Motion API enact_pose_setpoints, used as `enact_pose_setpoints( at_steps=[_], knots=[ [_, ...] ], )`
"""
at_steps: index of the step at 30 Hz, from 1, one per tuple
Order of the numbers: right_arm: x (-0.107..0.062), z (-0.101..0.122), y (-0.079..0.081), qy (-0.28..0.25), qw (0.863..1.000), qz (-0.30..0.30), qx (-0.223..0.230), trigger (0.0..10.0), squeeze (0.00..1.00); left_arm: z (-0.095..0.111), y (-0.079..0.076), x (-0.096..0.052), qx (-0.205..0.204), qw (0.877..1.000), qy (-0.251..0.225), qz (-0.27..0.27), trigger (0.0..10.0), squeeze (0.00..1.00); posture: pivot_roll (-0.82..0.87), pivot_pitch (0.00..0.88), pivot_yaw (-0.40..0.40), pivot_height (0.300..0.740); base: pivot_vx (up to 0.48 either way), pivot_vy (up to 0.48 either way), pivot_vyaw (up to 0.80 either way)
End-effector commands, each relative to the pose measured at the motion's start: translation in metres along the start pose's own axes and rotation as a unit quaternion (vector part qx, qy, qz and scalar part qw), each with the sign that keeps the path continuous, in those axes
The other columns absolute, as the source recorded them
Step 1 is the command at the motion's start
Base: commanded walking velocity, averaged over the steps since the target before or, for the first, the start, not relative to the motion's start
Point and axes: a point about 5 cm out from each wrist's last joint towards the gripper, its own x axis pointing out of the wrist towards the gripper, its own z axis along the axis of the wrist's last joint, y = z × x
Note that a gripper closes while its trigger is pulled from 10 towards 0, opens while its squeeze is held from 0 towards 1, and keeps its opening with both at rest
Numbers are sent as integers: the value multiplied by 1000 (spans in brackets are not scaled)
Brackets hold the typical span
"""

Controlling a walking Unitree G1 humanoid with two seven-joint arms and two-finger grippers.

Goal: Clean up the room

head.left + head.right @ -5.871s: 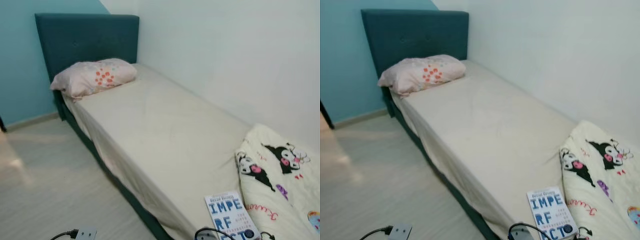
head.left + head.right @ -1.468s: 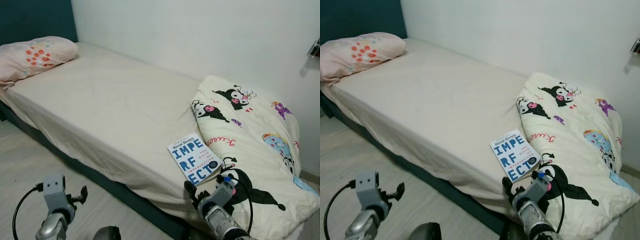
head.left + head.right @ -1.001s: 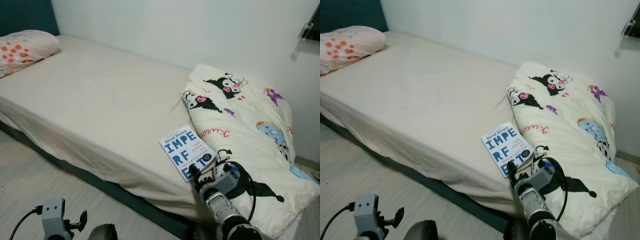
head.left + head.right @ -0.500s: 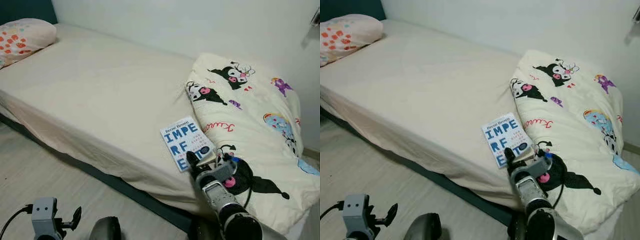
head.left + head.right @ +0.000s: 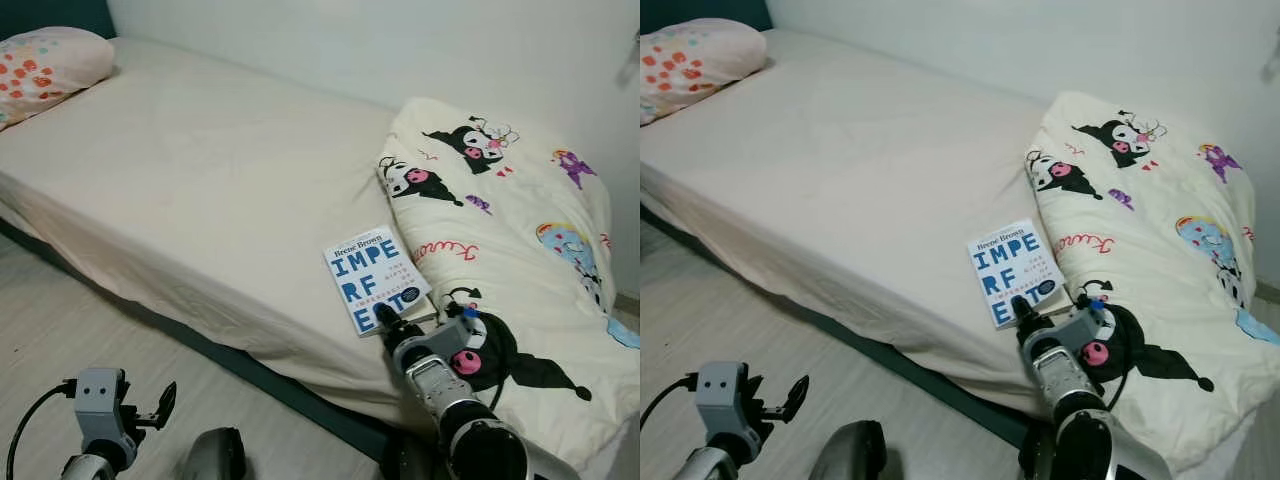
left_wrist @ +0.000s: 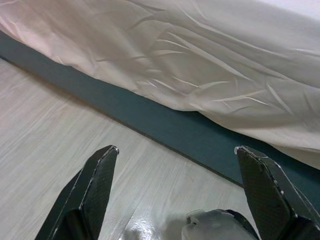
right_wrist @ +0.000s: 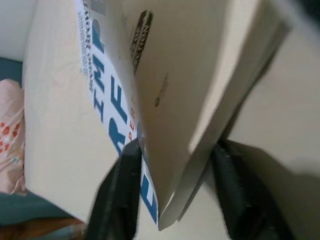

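From the head views, the book (image 5: 374,279) lies on the bed (image 5: 220,190) near its edge, just beside the bunched cartoon blanket (image 5: 510,250), with the right gripper (image 5: 390,326) at its near corner. Its wrist view shows the black fingers (image 7: 120,195) either side of the book's edge, spread but seemingly not yet clamped. The left gripper (image 6: 175,190) hangs wide open and empty above the floor (image 6: 55,140), so tidying looks barely begun.

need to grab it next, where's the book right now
The book lies on the bed near its front edge, right of centre in the eye views, beside the cartoon blanket, with the right gripper at its near corner.
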Motion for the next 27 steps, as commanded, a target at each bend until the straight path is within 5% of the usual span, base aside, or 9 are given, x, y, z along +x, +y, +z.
enact_pose_setpoints(
  at_steps=[1,7,15,19,24,27],
  knots=[
    [-1,4,-3,-11,1000,-12,3,0,0,-5,-2,-3,-7,1000,10,-5,10000,0,305,157,-77,531,0,0,0],
    [1,14,1,-26,1000,-1,4,0,0,3,-2,1,-11,1000,-5,-3,10000,0,305,149,-80,531,0,0,0],
    [7,12,27,-4,996,84,-43,0,0,41,5,24,-36,996,-79,28,10000,0,273,99,-107,531,0,0,0],
    [9,8,50,11,982,179,-55,0,0,83,21,41,-79,981,-162,71,10000,0,252,73,-113,531,0,0,0],
    [9,10,63,8,970,237,-50,0,0,109,26,50,-121,967,-210,80,10000,0,231,36,-119,531,0,0,0],
    [8,19,79,-7,952,302,-38,0,0,139,19,61,-196,943,-265,47,10000,0,217,10,-125,531,0,0,0]
  ],
)
